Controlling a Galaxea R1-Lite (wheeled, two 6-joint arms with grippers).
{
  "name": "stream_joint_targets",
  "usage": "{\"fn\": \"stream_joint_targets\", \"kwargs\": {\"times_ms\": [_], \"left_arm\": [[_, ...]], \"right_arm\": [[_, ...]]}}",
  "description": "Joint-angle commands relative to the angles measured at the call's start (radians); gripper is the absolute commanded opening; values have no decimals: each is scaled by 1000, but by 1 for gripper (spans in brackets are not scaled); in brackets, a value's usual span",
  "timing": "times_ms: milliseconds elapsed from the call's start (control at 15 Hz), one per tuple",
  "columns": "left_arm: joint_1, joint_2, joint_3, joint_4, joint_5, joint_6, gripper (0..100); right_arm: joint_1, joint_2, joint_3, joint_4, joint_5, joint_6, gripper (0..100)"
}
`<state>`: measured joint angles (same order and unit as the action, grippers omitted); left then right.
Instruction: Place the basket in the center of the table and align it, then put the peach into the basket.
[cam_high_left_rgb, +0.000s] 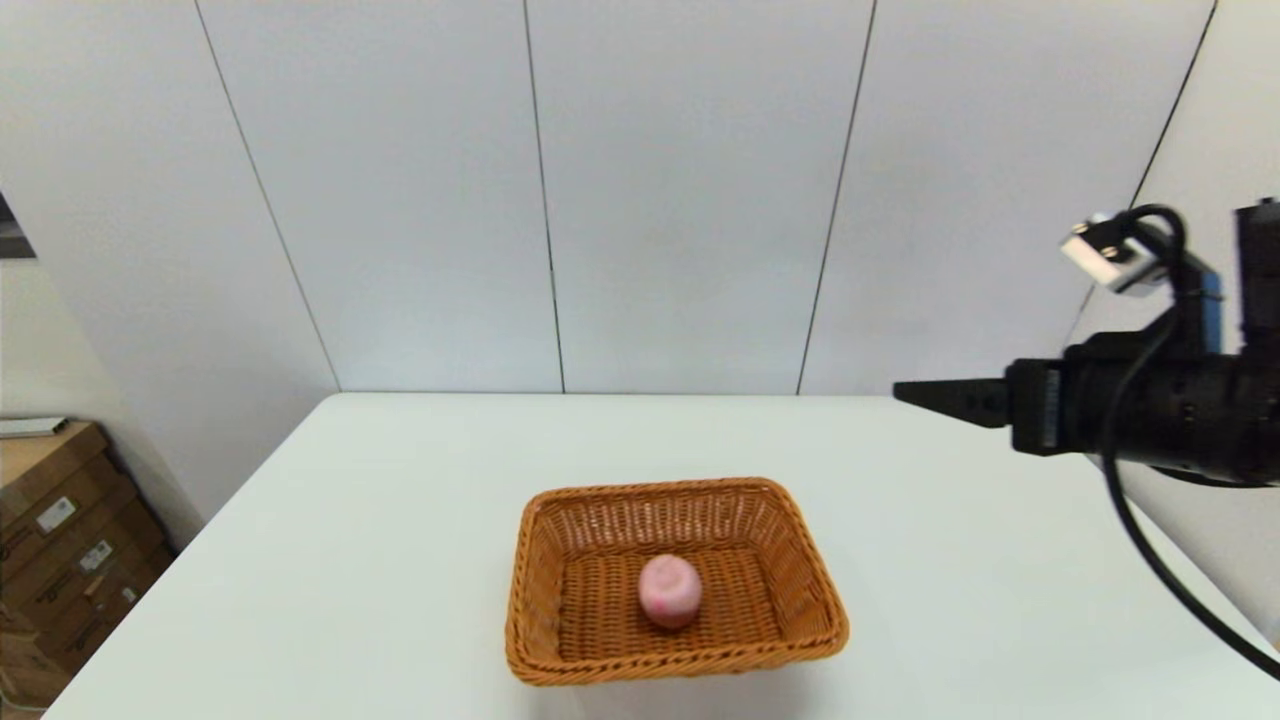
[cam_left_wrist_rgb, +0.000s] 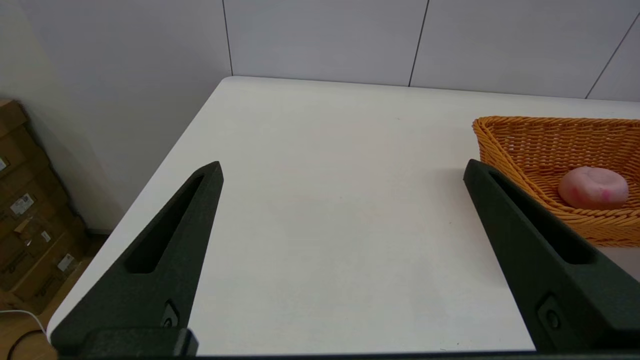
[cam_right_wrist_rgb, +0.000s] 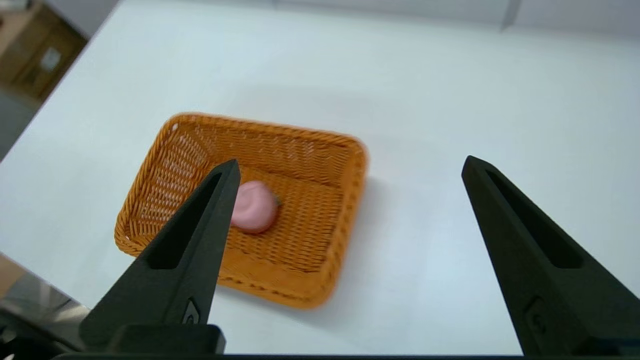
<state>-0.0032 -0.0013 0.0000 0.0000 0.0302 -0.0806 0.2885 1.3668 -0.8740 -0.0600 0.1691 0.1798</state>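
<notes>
The orange-brown woven basket (cam_high_left_rgb: 680, 490) sits square in the middle of the white table (cam_high_left_rgb: 400, 500). The pale-pink peach (cam_high_left_rgb: 669, 590) lies on the basket floor, free of any gripper. My right gripper (cam_high_left_rgb: 950, 400) hangs high above the table's right side, pointing left. In the right wrist view it (cam_right_wrist_rgb: 351, 161) is open and empty, to the right of the basket (cam_right_wrist_rgb: 310, 270) and peach (cam_right_wrist_rgb: 255, 205). My left gripper (cam_left_wrist_rgb: 342, 167) is open and empty well above the table, to the left of the basket (cam_left_wrist_rgb: 525, 130) and peach (cam_left_wrist_rgb: 592, 187). It does not show in the head view.
Stacked cardboard boxes (cam_high_left_rgb: 60, 530) stand on the floor beyond the table's left edge. A grey panelled wall (cam_high_left_rgb: 690, 200) rises right behind the table's far edge. A black cable (cam_high_left_rgb: 1160, 560) hangs from my right arm over the table's right side.
</notes>
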Motion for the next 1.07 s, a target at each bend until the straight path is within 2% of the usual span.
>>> {"fn": "stream_joint_targets", "kwargs": {"times_ms": [67,267,400,533,733,867,1067], "left_arm": [[0,0,0,0,0,-1,100],[0,0,0,0,0,-1,100],[0,0,0,0,0,-1,100],[0,0,0,0,0,-1,100],[0,0,0,0,0,-1,100],[0,0,0,0,0,-1,100],[0,0,0,0,0,-1,100]], "right_arm": [[-32,-472,142,106,-63,-135,100],[-43,-629,142,259,-131,-149,100],[-200,-687,165,310,-123,-151,100],[-230,-799,245,315,-122,-148,100],[-250,-994,371,318,-77,-149,100],[-295,-1094,435,316,-76,-149,100],[-293,-1200,555,298,-91,-151,100]]}}
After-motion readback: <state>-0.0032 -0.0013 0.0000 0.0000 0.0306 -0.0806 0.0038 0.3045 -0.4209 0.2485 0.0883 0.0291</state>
